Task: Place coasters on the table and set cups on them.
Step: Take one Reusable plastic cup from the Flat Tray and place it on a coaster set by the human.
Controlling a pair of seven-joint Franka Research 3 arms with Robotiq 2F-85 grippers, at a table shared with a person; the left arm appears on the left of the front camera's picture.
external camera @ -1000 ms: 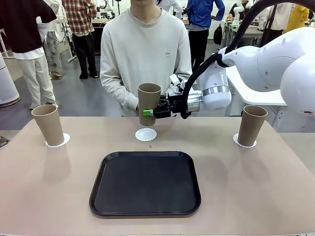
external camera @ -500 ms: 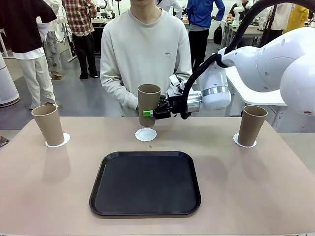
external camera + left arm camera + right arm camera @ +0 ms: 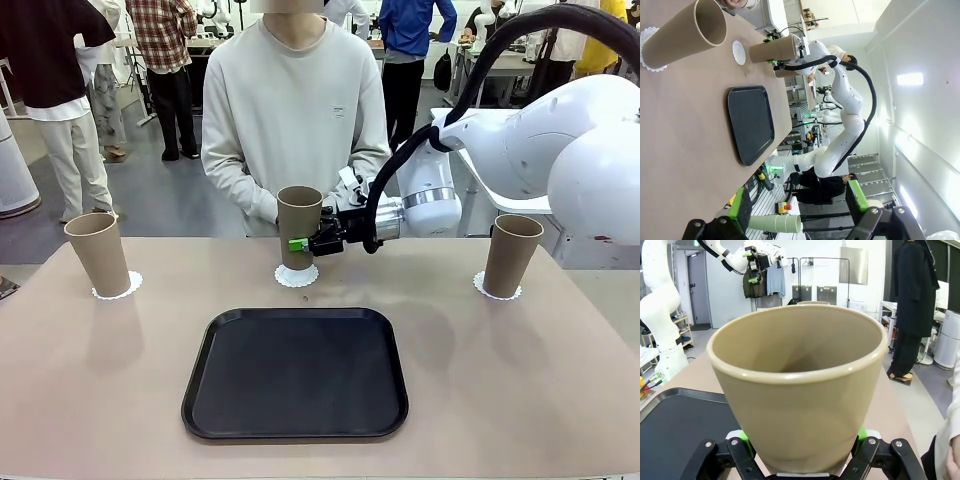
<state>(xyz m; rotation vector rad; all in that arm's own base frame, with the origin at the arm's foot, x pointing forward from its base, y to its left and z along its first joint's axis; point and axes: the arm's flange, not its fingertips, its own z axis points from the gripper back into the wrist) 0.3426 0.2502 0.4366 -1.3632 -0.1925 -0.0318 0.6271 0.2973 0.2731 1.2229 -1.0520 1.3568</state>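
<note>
Nearest to us on the table [image 3: 90, 400] lies a black tray [image 3: 296, 373], with nothing on it. Just beyond its far edge sits the middle coaster [image 3: 296, 275], and our right gripper [image 3: 303, 243], reaching in sideways from the right, is clamped on the middle cup [image 3: 300, 225] low on its body; the cup stands upright over that doily, its base at or just above the paper, and we cannot tell whether it touches. In our right wrist view that same cup's wide rim faces the camera between the green pads [image 3: 738, 435], which press its sides. To either side, a left cup [image 3: 98, 254] stands on its own coaster [image 3: 118, 286] and a right cup [image 3: 511, 256] stands on another coaster [image 3: 494, 291], both well apart from the middle one. Our left gripper [image 3: 799, 210] hangs away from the table with its fingers spread wide and nothing between them. Beyond the table's far edge stands a person in a pale sweatshirt [image 3: 295, 110], hands low behind the held cup.
</note>
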